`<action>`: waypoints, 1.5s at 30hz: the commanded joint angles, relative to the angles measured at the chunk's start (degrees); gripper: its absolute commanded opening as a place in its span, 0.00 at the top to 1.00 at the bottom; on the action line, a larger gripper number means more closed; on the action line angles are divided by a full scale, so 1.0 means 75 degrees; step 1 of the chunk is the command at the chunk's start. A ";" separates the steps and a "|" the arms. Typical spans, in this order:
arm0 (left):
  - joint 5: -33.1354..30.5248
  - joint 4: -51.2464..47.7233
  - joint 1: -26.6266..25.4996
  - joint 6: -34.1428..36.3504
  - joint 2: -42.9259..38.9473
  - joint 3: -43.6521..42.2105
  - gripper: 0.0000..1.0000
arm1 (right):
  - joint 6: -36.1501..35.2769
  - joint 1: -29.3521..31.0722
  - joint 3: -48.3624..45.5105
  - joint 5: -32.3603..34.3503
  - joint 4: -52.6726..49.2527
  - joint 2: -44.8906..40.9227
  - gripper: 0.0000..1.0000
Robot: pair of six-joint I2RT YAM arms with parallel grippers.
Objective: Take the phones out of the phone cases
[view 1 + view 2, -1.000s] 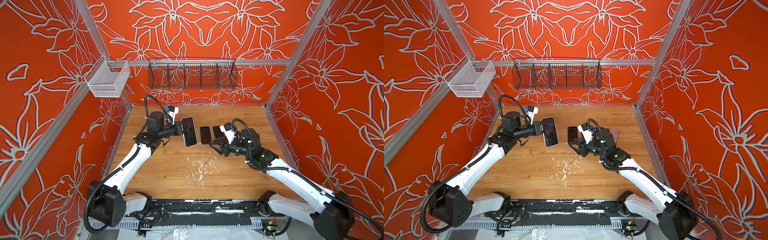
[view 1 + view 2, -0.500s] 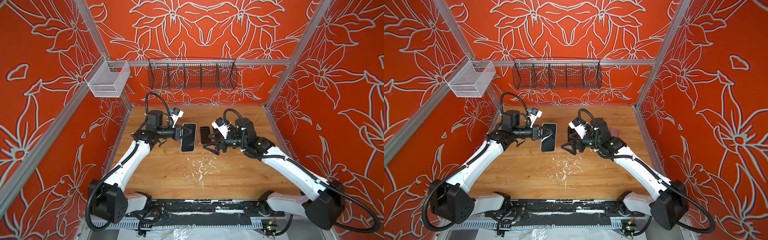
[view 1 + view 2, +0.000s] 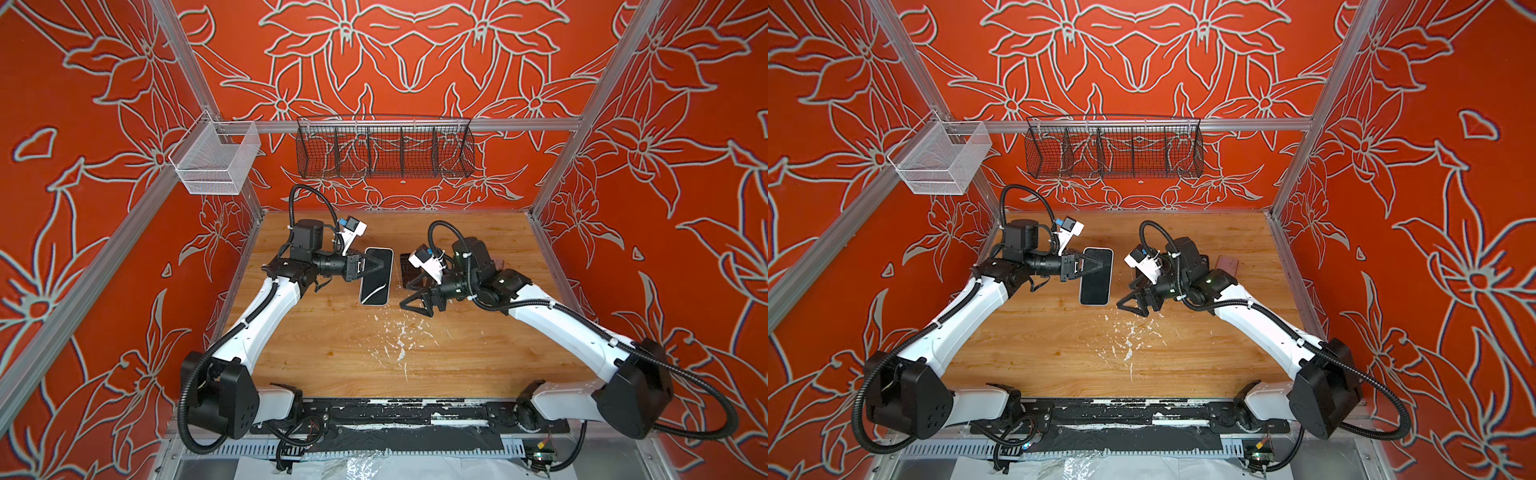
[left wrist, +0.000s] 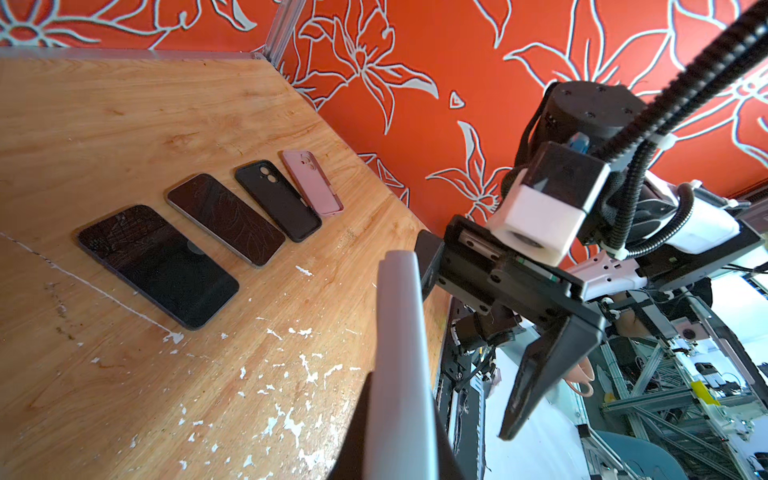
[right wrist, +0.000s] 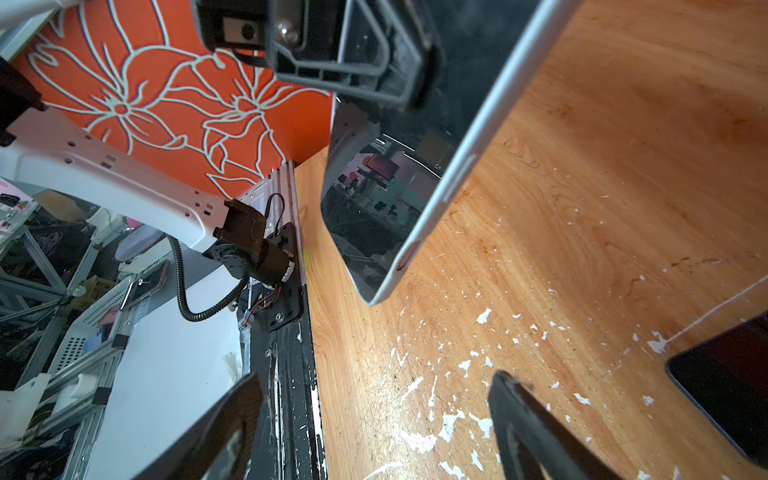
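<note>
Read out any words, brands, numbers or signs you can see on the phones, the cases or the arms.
No text can be read anywhere.
On the raised phone: dark screen, reflections only.
On the large flat phone and the smaller flat phone: dark screens, no lettering.
On the black case and the pink case: no brand visible.

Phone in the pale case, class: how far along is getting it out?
The other two look done: two bare dark phones lie beside an empty black case and an empty pink case on the wooden table. In hand: the left gripper is shut on a dark-screened phone in a pale grey case, held off the table. Left: the open right gripper is not touching it; phone and case are not yet apart.
</note>
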 commanded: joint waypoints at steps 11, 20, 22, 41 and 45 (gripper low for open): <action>0.0854 0.0017 0.0035 0.0247 0.0055 0.0193 1.00 | -0.0885 0.0696 0.0279 0.0419 -0.0310 0.0408 0.22; 0.1022 -0.0038 0.0035 0.0259 0.0001 0.0158 1.00 | -0.0851 0.0947 0.0411 0.0431 -0.0131 0.0675 0.27; 0.1045 -0.0044 0.0035 0.0258 -0.0016 0.0147 1.00 | -0.0868 0.0980 0.0480 0.0431 -0.0136 0.0766 0.28; 0.1162 0.0268 0.0024 0.0024 -0.0228 -0.0095 1.00 | -0.0912 0.1114 0.0912 0.0114 -0.0234 0.1218 0.48; 0.1214 0.0501 0.0024 -0.0195 -0.0223 -0.0160 1.00 | -0.0912 0.1120 0.0878 0.0055 -0.0260 0.1193 0.52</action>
